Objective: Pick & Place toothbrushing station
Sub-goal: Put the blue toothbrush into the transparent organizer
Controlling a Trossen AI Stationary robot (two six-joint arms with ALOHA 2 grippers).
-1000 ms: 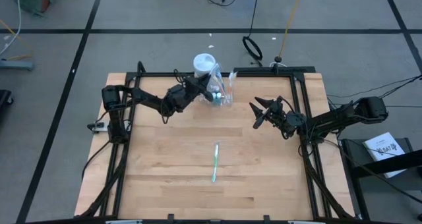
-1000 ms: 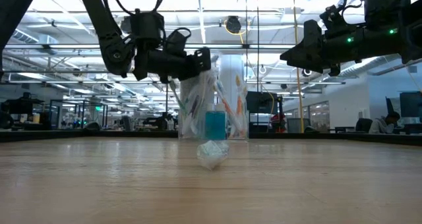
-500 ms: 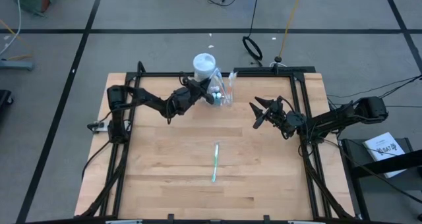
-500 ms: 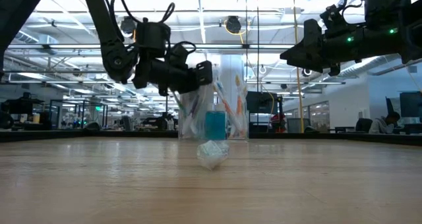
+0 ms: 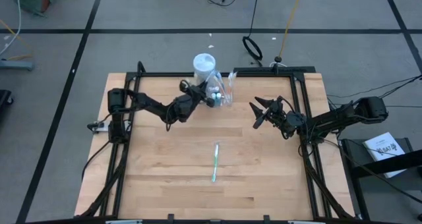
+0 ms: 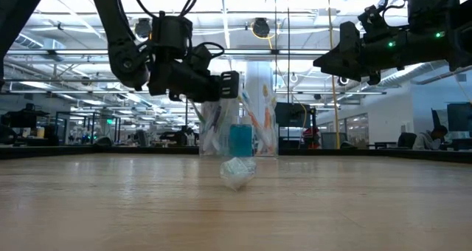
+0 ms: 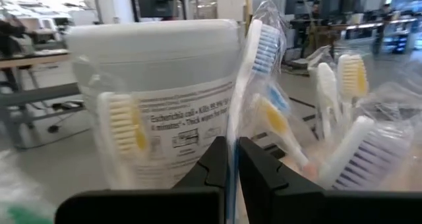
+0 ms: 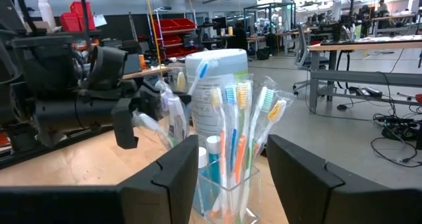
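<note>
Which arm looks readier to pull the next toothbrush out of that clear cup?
The left: its fingers are already pinched on a wrapped toothbrush at the cup. The right gripper hovers open, apart from it.

Bright, even ceiling strip lights; faint shadows on the table [image 5: 165,171]. Near the left claw [image 7: 232,159], brushes [image 7: 260,46] blur; the background glares, soft.

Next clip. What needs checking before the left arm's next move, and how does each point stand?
1. Left pincer shut on gripped brush: ok.
2. Cup upright: ok.
3. Gripped brush clear of the cup's other brushes: cannot tell.
4. Right pincer open and apart from the cup: ok.
5. Loose brush on the table, not in the cup: not ok.
</note>
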